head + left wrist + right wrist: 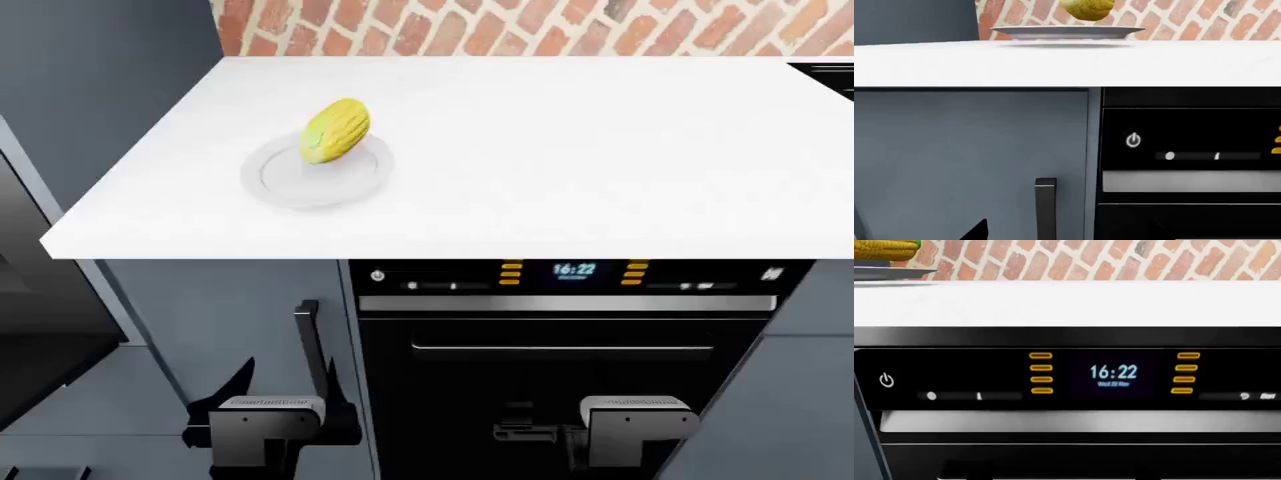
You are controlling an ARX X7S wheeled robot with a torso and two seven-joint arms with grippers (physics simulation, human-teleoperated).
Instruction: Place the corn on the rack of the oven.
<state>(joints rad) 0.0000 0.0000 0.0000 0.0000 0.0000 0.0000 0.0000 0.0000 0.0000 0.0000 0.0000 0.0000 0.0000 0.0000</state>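
The corn [335, 128] is a plump yellow cob with a greenish end, lying on a pale round plate [287, 180] on the left part of the white counter [561, 150]. From the left wrist view the corn [1087, 8] shows above and beyond the counter's front edge. The right wrist view catches the corn [884, 247] at its corner. Both grippers hang low, in front of the cabinets and under the counter. My left gripper [280, 397] is open and empty. Only the body of my right gripper [627, 422] shows, against black glass. The rack is out of view.
A black glass-fronted oven with a lit clock [574, 270] sits under the counter, its door shut and its bar handle [561, 349] across the front. A grey cabinet door with a dark vertical handle [308, 345] is to its left. A brick wall [534, 25] backs the counter.
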